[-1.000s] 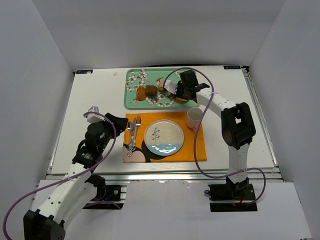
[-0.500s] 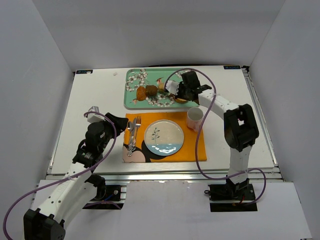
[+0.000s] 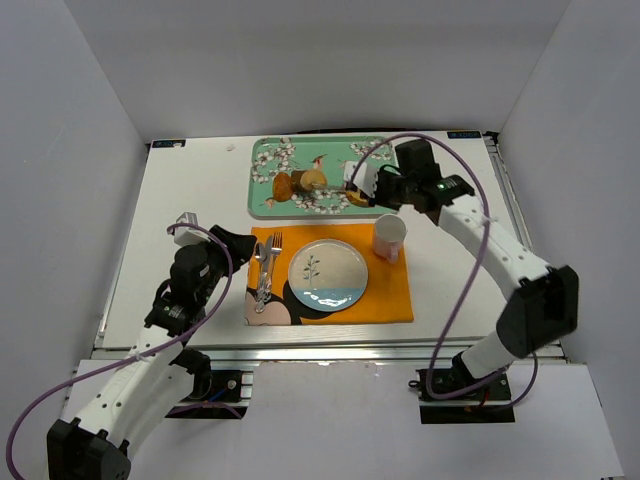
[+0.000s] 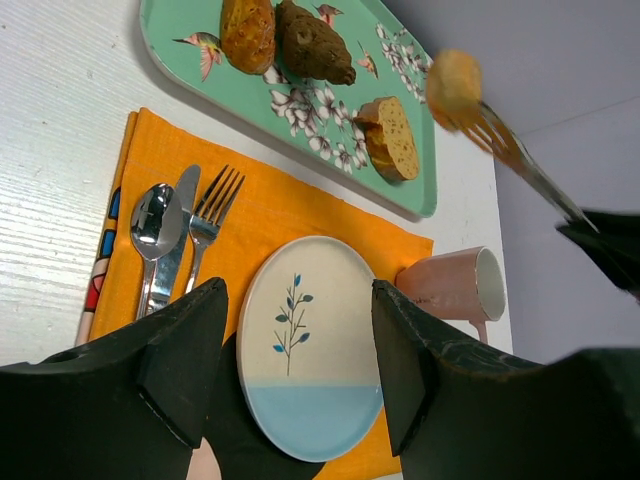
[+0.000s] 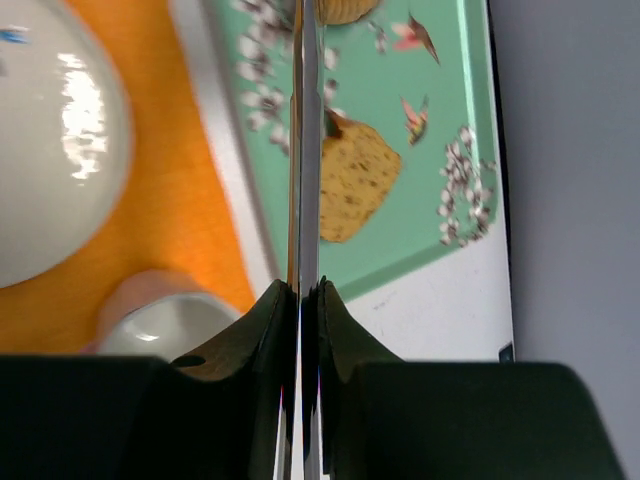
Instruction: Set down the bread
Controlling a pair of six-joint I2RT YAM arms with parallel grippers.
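Observation:
The bread, a small round tan bun (image 4: 453,88), is held between the tips of metal tongs (image 4: 520,160) and hangs in the air above the green tray (image 4: 175,35). From above, the bun (image 3: 316,180) is over the tray (image 3: 262,160). My right gripper (image 3: 374,186) is shut on the tongs, seen edge-on between its fingers (image 5: 303,290). My left gripper (image 4: 295,370) is open and empty, beside the round white and blue plate (image 4: 310,370), which shows from above (image 3: 328,275) right of that gripper (image 3: 240,246).
On the tray lie a golden piece (image 4: 248,30), a dark brown lumpy piece (image 4: 312,45) and a bread slice (image 4: 390,140). An orange placemat (image 3: 392,292) holds the plate, a spoon, knife and fork (image 3: 265,265), and a pink cup (image 3: 390,235).
My right arm has swung out to the right and risen, lifting the tongs with the bun in them off the tray. The left arm has not moved.

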